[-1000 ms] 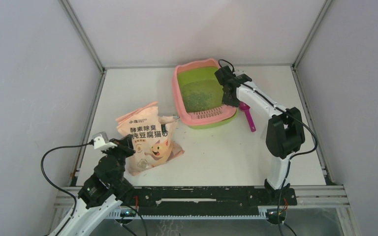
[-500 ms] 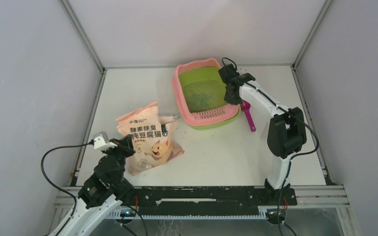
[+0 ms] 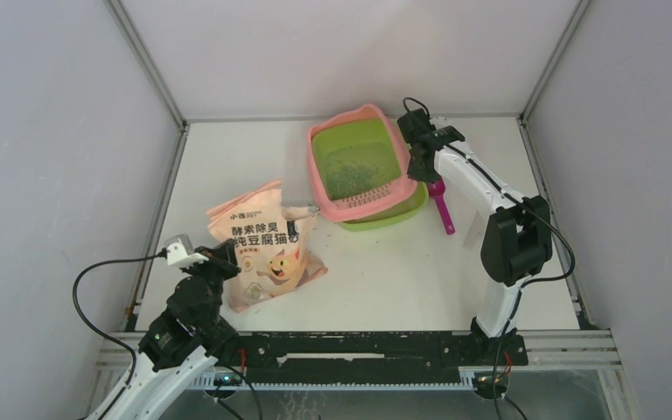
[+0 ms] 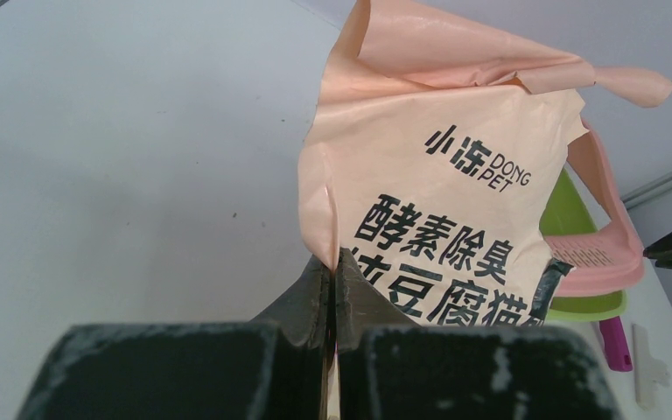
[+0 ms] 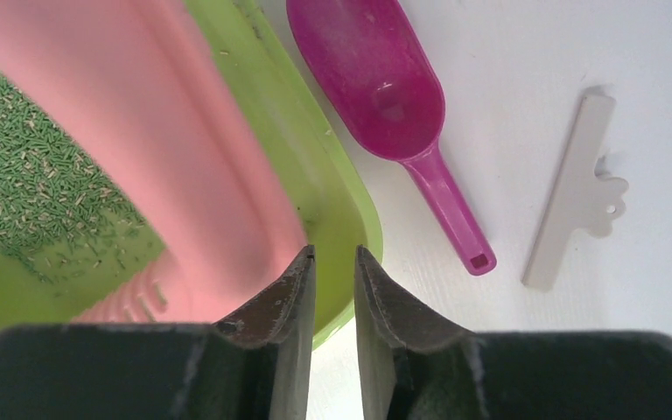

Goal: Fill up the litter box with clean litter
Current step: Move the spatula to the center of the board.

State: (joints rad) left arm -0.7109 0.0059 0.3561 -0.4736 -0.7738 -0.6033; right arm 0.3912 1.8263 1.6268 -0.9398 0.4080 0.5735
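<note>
The right arm stretches to upper centre, right gripper jaws open beside the pink-rimmed lime-green plastic litter box. Lower left, left gripper jaws pinch the peach-pink bag.

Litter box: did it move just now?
Yes. The right gripper, now open beside the litter box's right rim, dragged it toward the right, and that side looks tipped up a little. The bag, pinched by the left gripper, and the scoop stayed put.
</note>
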